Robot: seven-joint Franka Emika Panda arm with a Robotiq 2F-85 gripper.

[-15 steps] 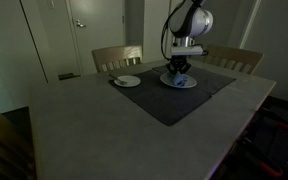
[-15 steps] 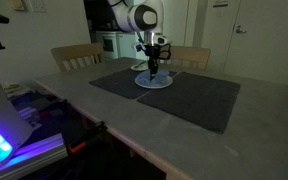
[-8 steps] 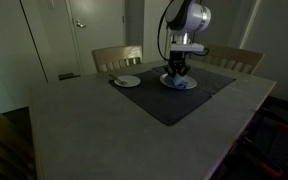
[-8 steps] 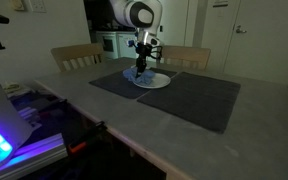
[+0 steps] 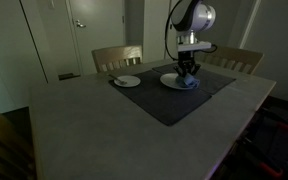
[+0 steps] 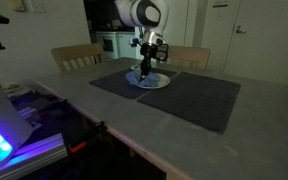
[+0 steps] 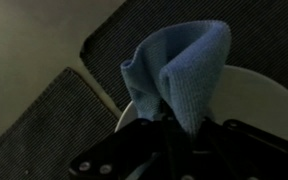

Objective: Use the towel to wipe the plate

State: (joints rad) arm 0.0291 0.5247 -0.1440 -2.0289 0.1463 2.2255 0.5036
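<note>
A white plate [image 5: 174,82] lies on a dark placemat [image 5: 174,100] at the far side of the table; it also shows in the other exterior view [image 6: 156,83] and in the wrist view [image 7: 249,100]. My gripper [image 5: 188,72] [image 6: 144,72] is shut on a light blue towel [image 7: 179,75] and presses it down onto the plate. In the wrist view the towel bunches up between the fingers [image 7: 179,135] over the plate's rim.
A second small white plate [image 5: 127,81] sits on the mat's far-left corner. Two wooden chairs [image 5: 117,57] [image 5: 234,58] stand behind the table. A second dark placemat [image 6: 199,98] lies beside the first. The table edge [image 5: 244,125] drops off on one side.
My gripper has swept the towel across the plate to one side. The plate has stayed in place.
</note>
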